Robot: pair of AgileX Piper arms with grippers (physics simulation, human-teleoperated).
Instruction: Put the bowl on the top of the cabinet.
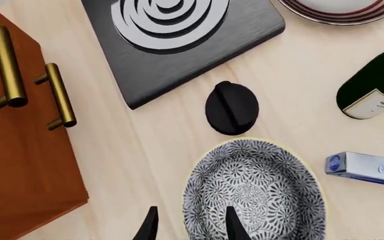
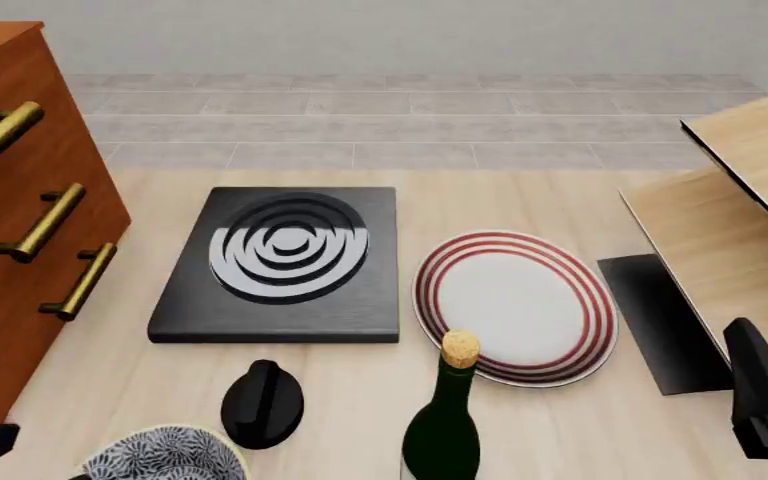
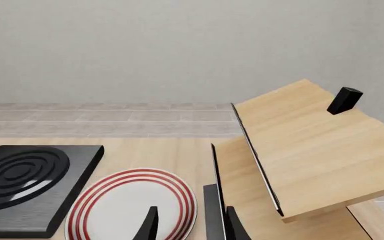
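Observation:
The bowl (image 1: 255, 192), speckled grey-blue and white with a pale rim, stands on the table at the near left (image 2: 164, 455). My left gripper (image 1: 192, 227) is open just above it. One fingertip (image 1: 235, 225) is over the bowl's inside, the other outside the rim. The reddish-brown cabinet (image 2: 11, 200) with brass bar handles (image 1: 5, 65) stands at the left, close beside the bowl. My right gripper (image 3: 192, 227) is open and holds nothing, at the near right over the table by the red-ringed plate (image 3: 132, 205).
A black hotplate (image 2: 284, 260) lies mid-table, with a black round knob (image 2: 263, 402) just beyond the bowl. A dark bottle (image 2: 442, 420) stands near the front, and a blue-white box (image 1: 365, 169) lies near the bowl. Pale wood panels (image 2: 744, 200) stand at the right.

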